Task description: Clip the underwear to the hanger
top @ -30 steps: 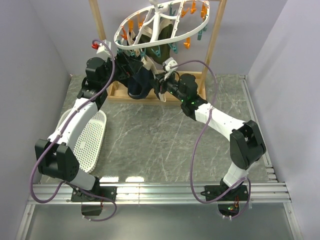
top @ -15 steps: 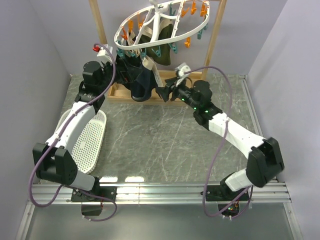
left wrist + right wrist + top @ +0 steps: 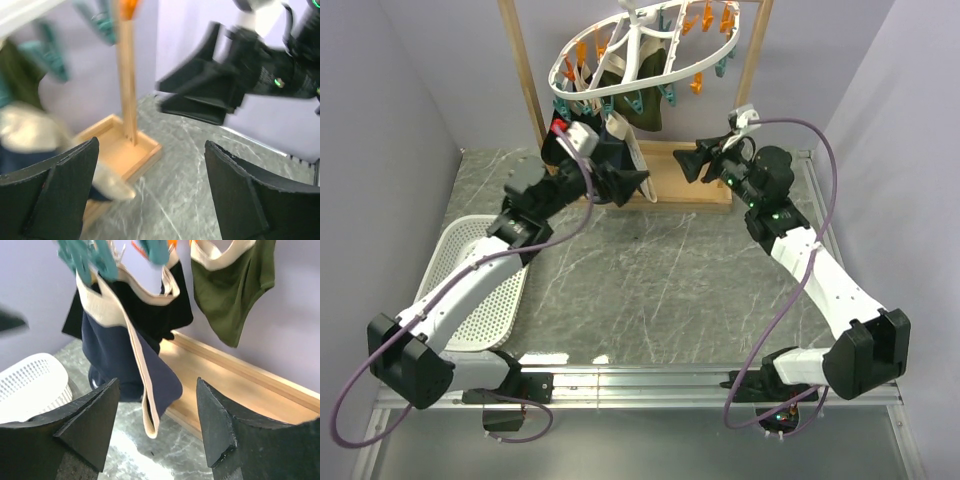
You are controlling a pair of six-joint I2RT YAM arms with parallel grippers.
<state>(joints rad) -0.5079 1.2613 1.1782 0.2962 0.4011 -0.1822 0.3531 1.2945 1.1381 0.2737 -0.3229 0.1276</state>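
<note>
Ahead of right tool [image 3: 683, 166]: underwear [image 3: 120, 352], hanging long-axis down from hanger [image 3: 638, 50]
Left tool [image 3: 638, 185]: nearer, underwear just leftward
Both tools: apart, empty

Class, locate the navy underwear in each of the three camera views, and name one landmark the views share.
Top external: the underwear hangs upper centre, under the hanger.
Left wrist: blurred, at the left edge.
Right wrist: centre-left, large in the picture.
Shared landmark: the wooden stand's base tray.
</note>
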